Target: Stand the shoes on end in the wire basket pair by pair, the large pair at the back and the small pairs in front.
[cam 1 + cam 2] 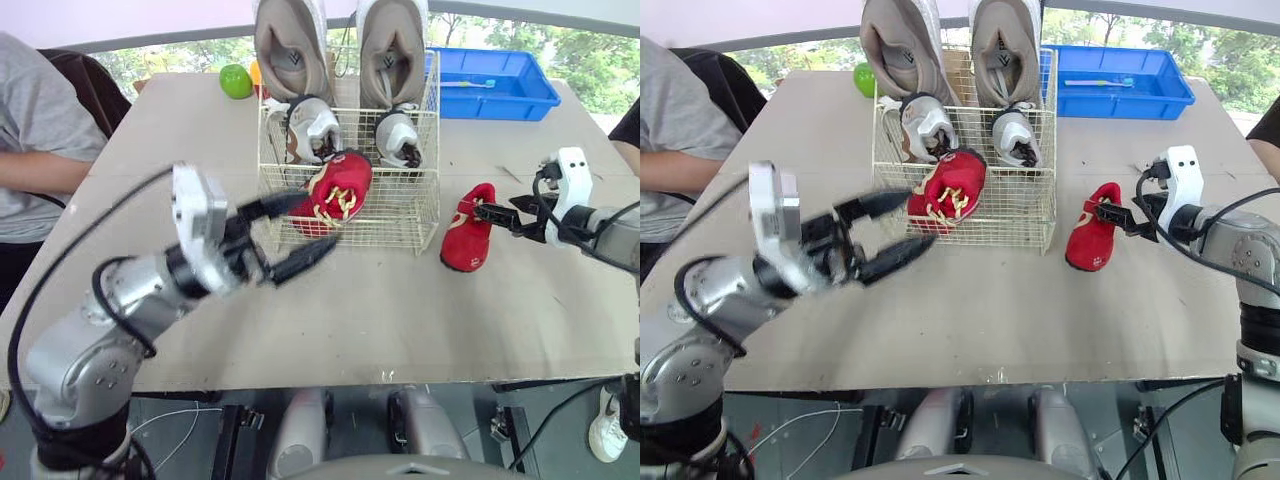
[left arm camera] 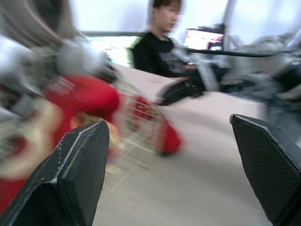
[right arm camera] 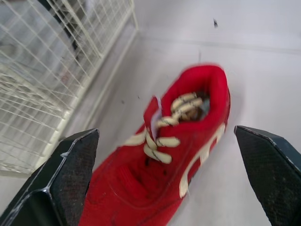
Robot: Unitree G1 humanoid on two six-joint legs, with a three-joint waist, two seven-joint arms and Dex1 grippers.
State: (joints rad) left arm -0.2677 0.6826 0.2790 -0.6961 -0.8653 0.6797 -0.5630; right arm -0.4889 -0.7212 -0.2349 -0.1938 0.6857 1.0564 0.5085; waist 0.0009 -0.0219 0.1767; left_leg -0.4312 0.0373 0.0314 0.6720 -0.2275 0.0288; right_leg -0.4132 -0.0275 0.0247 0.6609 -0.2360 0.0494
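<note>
— Where was the loose red shoe point(image 1: 468, 240)?
— On the table point(image 1: 380, 310), just right of the wire basket point(image 1: 400, 225). The second red shoe point(image 1: 335, 190) leaned inside, at the front.
— And the grippers?
— The right gripper point(image 1: 492, 213) gaped wide at the loose shoe's laces, holding nothing. The left gripper point(image 1: 312, 225) hung spread and empty before the basket.

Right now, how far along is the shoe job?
Done: large beige pair stands at the back of the wire basket, small grey pair before it, one red shoe tilted in front. In hand: right gripper, open, straddles the second red shoe on the table; left gripper open near the basket. Left: grip that shoe and stand it in.
</note>
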